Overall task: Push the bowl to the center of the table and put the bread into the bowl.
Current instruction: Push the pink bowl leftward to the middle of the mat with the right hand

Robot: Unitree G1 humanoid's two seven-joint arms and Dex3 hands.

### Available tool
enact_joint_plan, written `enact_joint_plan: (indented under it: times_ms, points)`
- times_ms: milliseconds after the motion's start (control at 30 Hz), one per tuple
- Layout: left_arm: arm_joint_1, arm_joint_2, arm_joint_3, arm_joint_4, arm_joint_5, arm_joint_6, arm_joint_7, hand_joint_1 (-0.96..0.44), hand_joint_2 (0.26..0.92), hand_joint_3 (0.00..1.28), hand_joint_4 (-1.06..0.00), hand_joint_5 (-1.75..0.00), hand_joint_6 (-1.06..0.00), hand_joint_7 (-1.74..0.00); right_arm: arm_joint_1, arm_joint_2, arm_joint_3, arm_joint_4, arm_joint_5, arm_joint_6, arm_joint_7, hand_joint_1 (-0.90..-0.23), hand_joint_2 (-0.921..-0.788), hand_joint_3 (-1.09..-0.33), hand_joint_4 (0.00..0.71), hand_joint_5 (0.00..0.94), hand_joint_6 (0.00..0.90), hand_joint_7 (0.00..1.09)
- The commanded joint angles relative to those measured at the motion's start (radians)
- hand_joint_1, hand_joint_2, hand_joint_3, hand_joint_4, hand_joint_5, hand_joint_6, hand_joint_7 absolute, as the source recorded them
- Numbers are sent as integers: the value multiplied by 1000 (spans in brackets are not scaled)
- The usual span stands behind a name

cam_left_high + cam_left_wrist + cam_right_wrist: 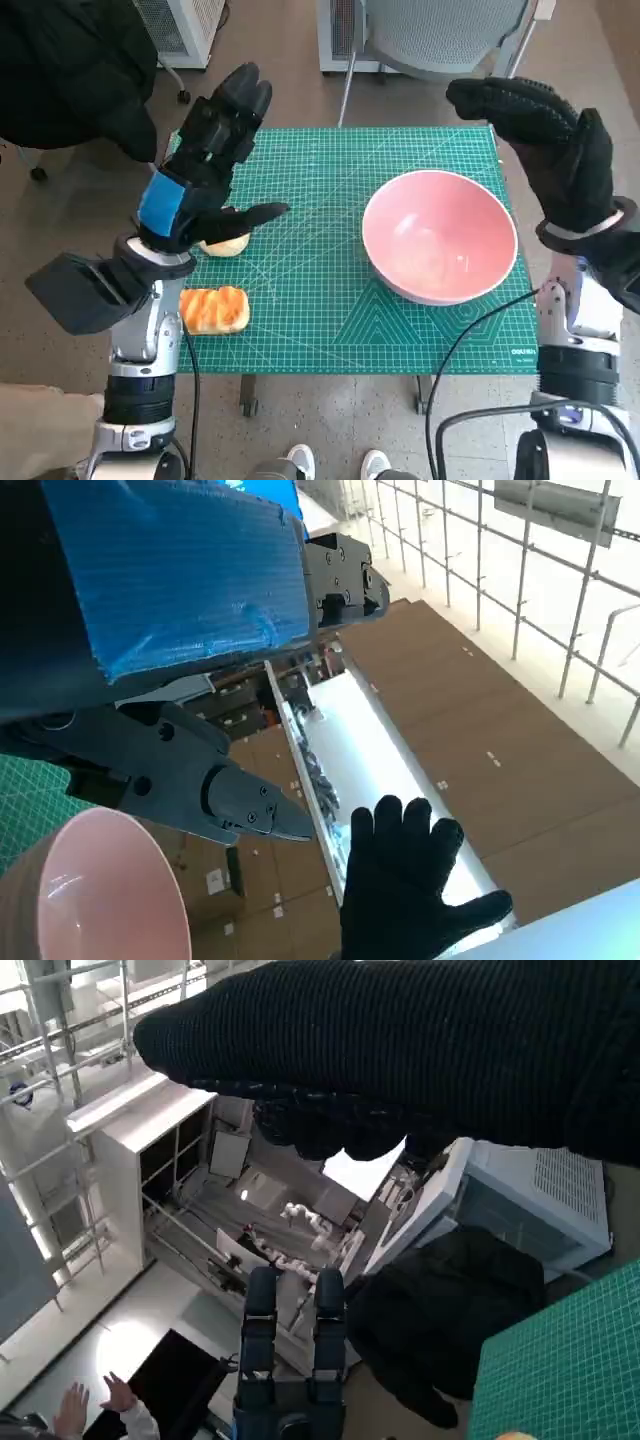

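Green mat (330,250), pink bowl (440,235), 2 breads (214,309)

Half hidden in the head view: a pale bread roll (225,244) at left centre, tucked under the thumb of the left hand (205,165). Cut off by the lower left edge of the left wrist view: the pink bowl (95,895). Barely showing at the bottom edge of the right wrist view, too small to identify: a pale scrap (515,1436) on the green mat (570,1360)

Glossy smooth bowl (440,248), matt gridded mat (330,270), knitted right hand (545,150).
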Motion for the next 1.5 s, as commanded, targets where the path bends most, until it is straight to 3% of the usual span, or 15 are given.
enact_joint_plan:
  times_ms: [33,300,533,733,867,967,1133,1500]
  points:
    - [-6,10,6,-11,-13,8,-6,-316,898,7,-55,0,1,-313,15,1,4,-1,-3,13,-9,-763,-921,-879,123,1,225,1]
    - [-2,12,6,-17,-10,9,-7,-341,901,7,-55,0,1,-312,1,-12,-8,42,-10,-10,-15,-751,-921,-879,123,0,225,0]
    - [1,14,9,-21,-15,8,-12,-342,903,7,-54,0,1,-312,-118,-71,-82,341,-1,-102,-1,-765,-921,-871,126,2,228,2]
    - [1,16,12,-12,-15,6,-15,-343,904,7,-52,0,1,-312,-211,-76,-157,591,24,-153,-27,-708,-921,-928,150,10,256,16]
    - [1,15,12,-12,-12,5,-14,-343,904,6,-51,0,1,-313,-244,-77,-190,697,15,-131,-81,-732,-921,-937,167,15,268,20]
    - [2,15,11,-15,-10,6,-12,-341,905,6,-51,0,1,-314,-255,-81,-201,740,-1,-121,-109,-750,-921,-934,179,17,275,22]
    - [7,15,11,-20,-11,7,-12,-340,904,5,-52,0,1,-315,-251,-98,-192,799,-53,-55,-214,-736,-921,-952,198,19,290,28]
    - [18,18,15,-38,-13,14,-10,-326,905,5,-58,-3,1,-317,-223,-101,-206,831,-85,62,-318,-768,-921,-904,247,22,341,45]
